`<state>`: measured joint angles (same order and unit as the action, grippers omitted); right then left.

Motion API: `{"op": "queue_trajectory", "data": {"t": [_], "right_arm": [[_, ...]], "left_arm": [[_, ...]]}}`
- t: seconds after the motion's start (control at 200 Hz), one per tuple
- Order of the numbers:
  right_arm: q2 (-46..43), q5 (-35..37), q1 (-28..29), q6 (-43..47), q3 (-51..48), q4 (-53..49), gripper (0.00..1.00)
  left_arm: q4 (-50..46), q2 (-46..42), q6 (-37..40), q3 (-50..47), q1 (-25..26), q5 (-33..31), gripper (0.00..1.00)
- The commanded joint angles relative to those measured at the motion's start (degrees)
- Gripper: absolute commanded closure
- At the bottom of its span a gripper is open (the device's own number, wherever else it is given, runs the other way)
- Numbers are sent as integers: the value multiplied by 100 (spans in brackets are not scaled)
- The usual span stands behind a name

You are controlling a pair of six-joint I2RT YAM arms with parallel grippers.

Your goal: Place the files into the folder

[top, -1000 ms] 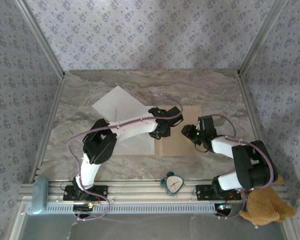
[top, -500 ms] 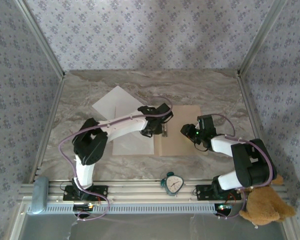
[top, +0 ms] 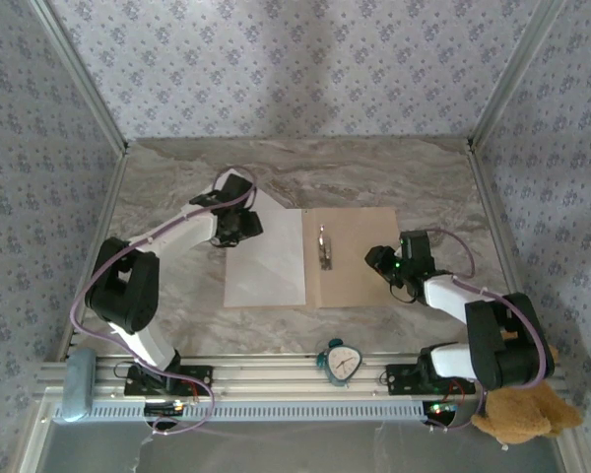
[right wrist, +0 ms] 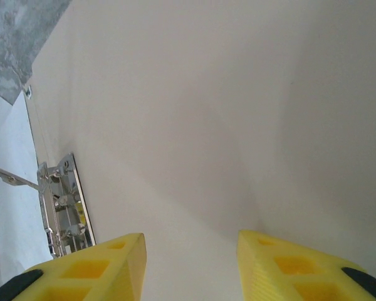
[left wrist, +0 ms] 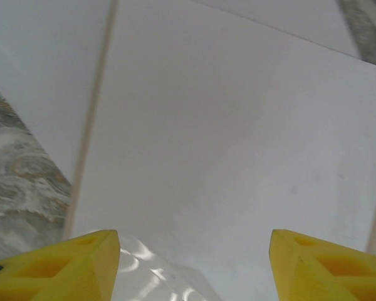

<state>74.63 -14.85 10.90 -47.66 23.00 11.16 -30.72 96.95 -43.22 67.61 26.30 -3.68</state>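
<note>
Left gripper (top: pixel 236 229) shifted off flat tan cardboard folder (top: pixel 360 232) toward table (top: pixel 374 172) left edge, jaws spread | thin white paper sheets (top: pixel 271 261) directly beneath it | right gripper (top: pixel 376 259) fingers parted, empty, over folder's right cover

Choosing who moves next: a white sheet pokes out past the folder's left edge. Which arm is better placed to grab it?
Left. The left gripper hangs open right over the sheets on that side; the right gripper is over the folder's bare right half, beyond the clip.
</note>
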Motion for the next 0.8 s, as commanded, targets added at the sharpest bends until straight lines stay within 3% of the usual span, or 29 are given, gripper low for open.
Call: {"op": "queue_trajectory", "data": {"t": [0.0,0.125,0.335,0.795], "right_arm": [[-152,245,-89,-120,-64,-245,56],[-26,133,-130,-121,-16,-213,56],[27,120,-129,-109,25,-204,57],[140,105,-115,-92,116,-246,57]], "left_arm": [[724,-150,234,-186,-437,913,35],[877,-46,320,-240,-749,1014,29],[979,251,320,-205,-1111,1159,30],[1013,836,417,-306,-1281,1442,33]]}}
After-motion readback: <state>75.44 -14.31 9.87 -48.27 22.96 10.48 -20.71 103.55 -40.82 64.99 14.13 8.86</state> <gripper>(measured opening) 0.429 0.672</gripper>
